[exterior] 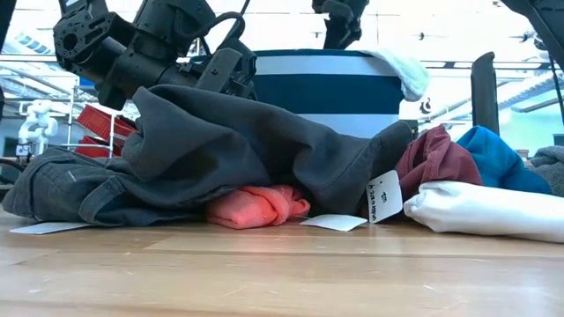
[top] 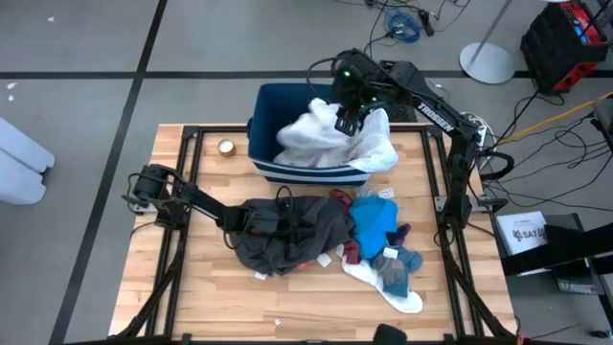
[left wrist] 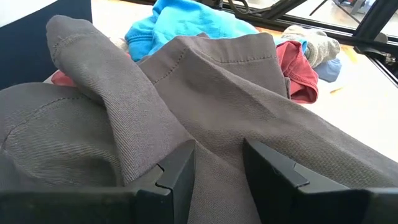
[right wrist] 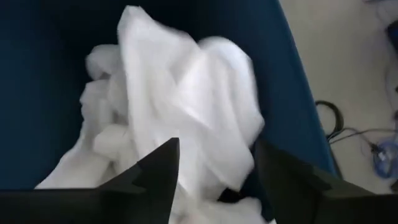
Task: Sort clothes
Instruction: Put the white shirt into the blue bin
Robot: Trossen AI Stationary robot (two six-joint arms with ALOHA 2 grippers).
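Wooden table point(top: 201, 287); blue bin point(top: 273, 101) at 12 o'clock. Right gripper point(top: 347, 119) over bin, fingers apart above large white garment point(top: 330, 142). Left gripper point(top: 261, 219) at centre, fingers apart, pressed into dark grey garment point(top: 297, 235). Bright blue piece point(top: 375, 222) at 3 o'clock of it.

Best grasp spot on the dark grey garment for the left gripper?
Take the raised fold ridge of the dark grey garment just ahead of the left gripper, coming in from the left side at a low angle. The fold stands proud of the pile, so the open fingers can straddle and pinch it.
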